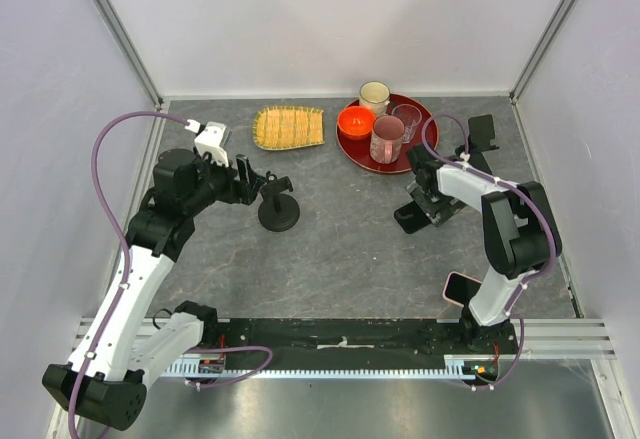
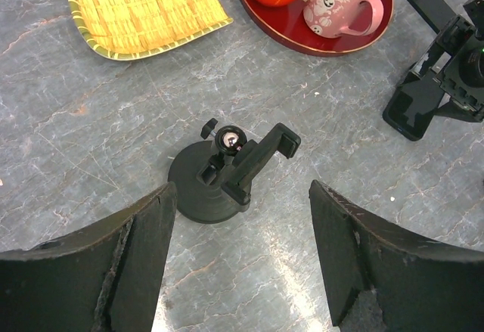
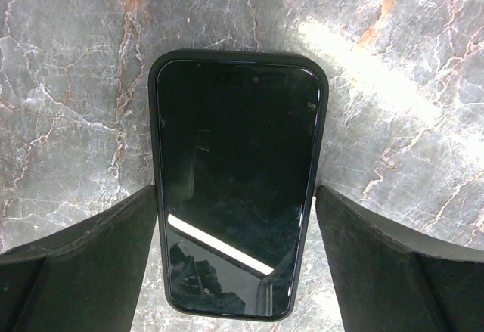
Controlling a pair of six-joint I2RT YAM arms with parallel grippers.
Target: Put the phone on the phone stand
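The black phone stand (image 1: 278,209) stands left of centre on the grey table, its holder plate tilted; it also shows in the left wrist view (image 2: 227,173). My left gripper (image 1: 262,181) is open and empty just left of the stand, its fingers (image 2: 144,256) spread short of the base. A black phone (image 3: 238,188) lies flat, screen up, right of centre (image 1: 410,217). My right gripper (image 3: 236,192) is low over it and open, a finger on each side of its lower half. The left finger touches the phone's edge; the right finger stands a little apart.
A red tray (image 1: 347,149) at the back holds an orange bowl (image 1: 355,120), a pink mug (image 1: 387,139), a glass and a white cup. A woven yellow dish (image 1: 289,126) lies to its left. A second black stand (image 1: 483,131) is at back right. A pink phone (image 1: 462,287) lies near the right arm's base.
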